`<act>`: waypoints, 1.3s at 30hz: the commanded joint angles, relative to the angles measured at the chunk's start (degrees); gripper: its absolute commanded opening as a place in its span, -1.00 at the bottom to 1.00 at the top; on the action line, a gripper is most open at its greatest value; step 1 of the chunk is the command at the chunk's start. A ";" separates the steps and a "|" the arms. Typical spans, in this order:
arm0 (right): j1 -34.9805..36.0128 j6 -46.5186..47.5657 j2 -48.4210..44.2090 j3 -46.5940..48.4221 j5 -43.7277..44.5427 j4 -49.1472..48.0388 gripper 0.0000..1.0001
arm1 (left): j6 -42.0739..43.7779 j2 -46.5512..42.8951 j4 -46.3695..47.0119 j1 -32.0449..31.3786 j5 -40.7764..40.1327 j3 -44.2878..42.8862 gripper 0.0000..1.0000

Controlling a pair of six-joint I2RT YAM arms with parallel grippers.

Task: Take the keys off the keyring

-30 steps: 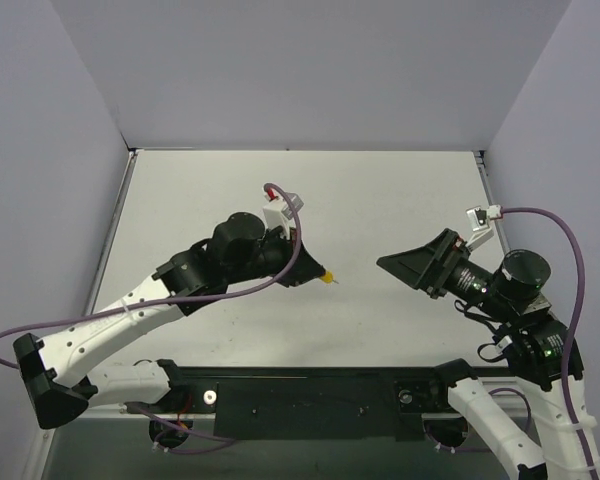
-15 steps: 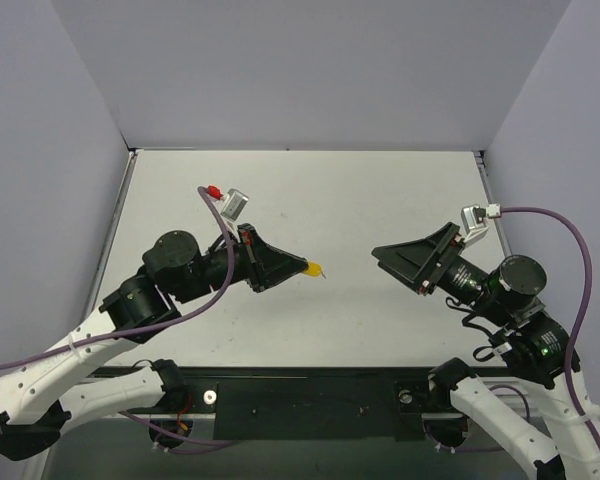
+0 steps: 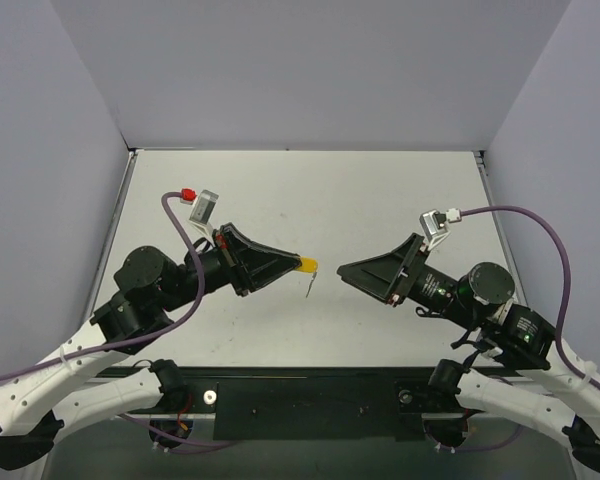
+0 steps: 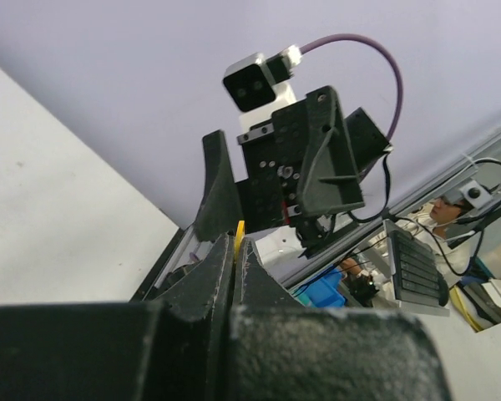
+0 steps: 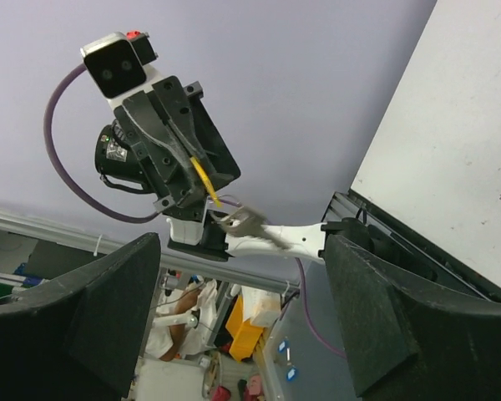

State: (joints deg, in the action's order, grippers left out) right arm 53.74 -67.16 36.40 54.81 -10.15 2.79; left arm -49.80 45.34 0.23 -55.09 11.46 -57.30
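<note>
While left fingers [image 3: 276, 263] pinch keyring [image 3: 307, 265], key [image 3: 308, 286] dangles beneath, seemingly free.

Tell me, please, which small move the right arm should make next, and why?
Probably ease the right jaws forward until they bracket the key. The left jaws are shut on the keyring, holding it above the table. The key hangs free below it, and the right jaws stand open, facing it.

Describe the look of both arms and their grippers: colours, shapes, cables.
The left arm and right arm share white lower links and black round joint housings. The left gripper and right gripper are black wedges tapering to two fingers. A purple cable runs to a silver wrist camera on each; the left one has a red plug.
</note>
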 commanded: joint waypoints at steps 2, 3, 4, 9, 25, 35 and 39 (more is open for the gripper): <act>3.22 2.99 3.23 1.00 4.88 -7.61 0.50 | -2.23 -1.66 7.68 -0.28 1.81 -0.01 -1.00; 3.22 3.60 3.67 1.00 4.62 -8.06 0.51 | -2.40 -1.75 7.94 -0.28 2.16 -0.09 -1.00; 3.22 3.96 3.85 0.92 4.18 -9.19 0.52 | -2.67 -1.84 8.29 -0.28 2.33 -0.53 -1.00; 3.13 2.83 5.51 -0.93 0.14 -20.70 0.58 | -4.60 -2.10 11.45 -0.19 4.44 -0.80 -1.00; 3.57 -7.55 14.75 1.27 -11.82 -46.54 0.49 | -9.08 -2.10 20.16 -0.28 4.53 -1.15 -1.00; 4.45 -14.14 14.75 0.21 -11.91 -56.74 0.33 | -8.82 -2.89 20.60 -0.19 2.86 -0.53 -1.00; 4.80 -15.02 15.28 0.21 -12.26 -58.07 0.28 | -9.08 -2.63 21.30 -0.28 2.86 -0.80 -1.00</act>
State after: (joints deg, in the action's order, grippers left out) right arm 57.87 -80.36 51.88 53.87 -21.17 -46.63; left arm -58.28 43.18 17.56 -55.09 14.87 -57.25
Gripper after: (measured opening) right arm 0.652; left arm 0.028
